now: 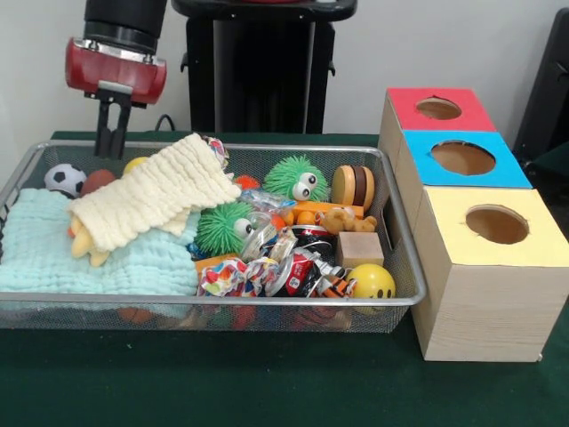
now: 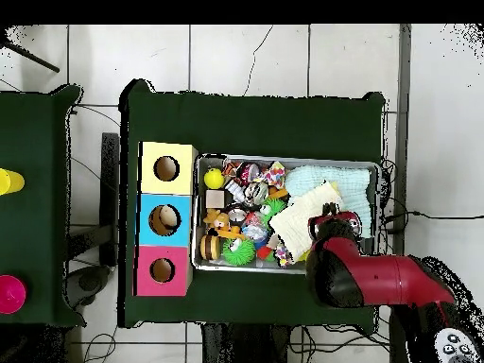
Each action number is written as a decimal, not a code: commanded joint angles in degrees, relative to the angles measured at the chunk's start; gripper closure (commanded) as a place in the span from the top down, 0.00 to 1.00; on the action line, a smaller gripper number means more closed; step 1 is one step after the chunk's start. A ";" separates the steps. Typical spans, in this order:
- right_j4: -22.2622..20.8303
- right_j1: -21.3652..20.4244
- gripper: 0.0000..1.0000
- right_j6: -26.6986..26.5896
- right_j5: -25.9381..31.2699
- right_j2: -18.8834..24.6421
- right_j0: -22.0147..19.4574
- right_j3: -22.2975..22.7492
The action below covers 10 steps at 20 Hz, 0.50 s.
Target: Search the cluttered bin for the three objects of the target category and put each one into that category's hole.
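Under the cream cloth a yellow plush half hides; pincer narrow, holding nothing.

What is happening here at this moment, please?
A Sawyer arm holds its gripper above the left half of the wire-mesh bin, gripping nothing. The bin is full of toys; a cream cloth half covers a yellow plush duck, and a small tan teddy bear lies near the right end. Three boxes with holes, red, blue and yellow, stand beside the bin.
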 commanded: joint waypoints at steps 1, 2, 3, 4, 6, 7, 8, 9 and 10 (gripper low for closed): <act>4.09 0.26 0.00 5.94 7.56 5.06 0.55 5.88; 5.42 0.53 1.00 5.91 7.91 4.23 0.83 5.94; 5.45 0.92 1.00 5.85 7.90 4.25 0.75 5.96; 5.48 1.31 1.00 5.78 7.89 4.28 0.67 5.97; 5.29 2.28 1.00 5.70 7.63 3.15 1.26 5.76; 5.35 2.85 1.00 5.79 7.97 1.80 2.32 5.42; 4.96 3.61 1.00 5.56 8.73 -0.06 3.56 4.78; 4.76 4.69 1.00 6.11 9.01 -2.09 4.88 4.10; 4.56 5.76 1.00 6.66 9.28 -4.13 6.19 3.42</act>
